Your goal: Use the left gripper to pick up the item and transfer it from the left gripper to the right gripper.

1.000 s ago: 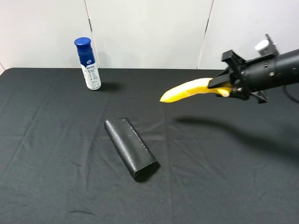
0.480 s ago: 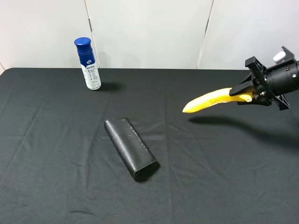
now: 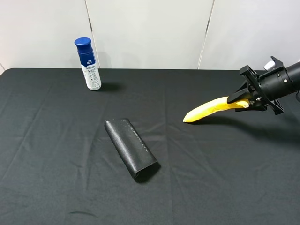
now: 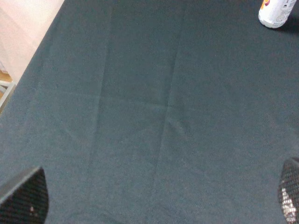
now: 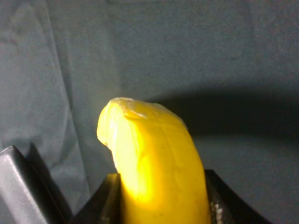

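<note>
The yellow banana (image 3: 208, 108) hangs at the right side of the exterior high view, and my right gripper (image 3: 241, 100) is shut on its far end. Its free tip points left and down, close to the black cloth; I cannot tell whether it touches. In the right wrist view the banana (image 5: 159, 168) fills the middle, pinched between the black fingers (image 5: 100, 203). My left gripper (image 4: 156, 200) appears only in the left wrist view, as two fingertips (image 4: 25, 196) set wide apart, open over bare cloth with nothing between them. The left arm is out of the exterior high view.
A black oblong case (image 3: 130, 148) lies slanted near the middle of the black-clothed table (image 3: 56, 140). A blue-capped white bottle (image 3: 88, 64) stands at the back left, and its base (image 4: 276, 11) shows in the left wrist view. A white wall runs behind the table.
My right gripper has carried the banana to the right and then down toward the cloth. The case and the bottle have not moved.
</note>
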Action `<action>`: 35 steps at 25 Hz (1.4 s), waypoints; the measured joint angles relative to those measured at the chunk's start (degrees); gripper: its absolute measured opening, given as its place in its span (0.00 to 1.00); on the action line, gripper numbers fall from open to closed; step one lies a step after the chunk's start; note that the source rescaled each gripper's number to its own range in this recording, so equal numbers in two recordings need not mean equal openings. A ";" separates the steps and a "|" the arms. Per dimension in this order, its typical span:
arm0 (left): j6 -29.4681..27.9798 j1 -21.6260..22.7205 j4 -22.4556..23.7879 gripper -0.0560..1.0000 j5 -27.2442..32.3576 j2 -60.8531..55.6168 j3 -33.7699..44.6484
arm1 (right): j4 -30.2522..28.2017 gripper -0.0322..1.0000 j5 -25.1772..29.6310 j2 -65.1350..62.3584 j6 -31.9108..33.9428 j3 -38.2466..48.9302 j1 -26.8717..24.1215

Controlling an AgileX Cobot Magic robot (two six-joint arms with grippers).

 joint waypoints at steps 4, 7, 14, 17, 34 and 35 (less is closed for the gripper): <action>0.00 0.00 0.00 0.98 0.00 0.00 0.00 | -0.07 0.07 -0.11 0.19 0.23 -0.04 0.00; 0.00 0.00 0.00 0.98 0.00 0.00 0.00 | -0.26 0.07 -0.11 0.19 0.23 -0.23 0.00; 0.00 0.00 0.00 0.98 0.00 0.00 0.00 | -0.82 0.57 -3.21 0.19 0.59 -0.23 0.00; 0.00 0.00 0.00 0.98 0.00 0.00 0.00 | -1.58 0.90 -4.37 0.19 1.58 -0.23 0.00; 0.00 0.00 0.00 0.98 0.00 0.00 0.00 | -3.61 1.00 -1.65 -5.25 2.20 -0.23 0.00; 0.00 0.00 0.00 0.98 0.00 0.00 0.00 | -4.29 1.00 -1.65 -6.50 2.50 -0.23 0.00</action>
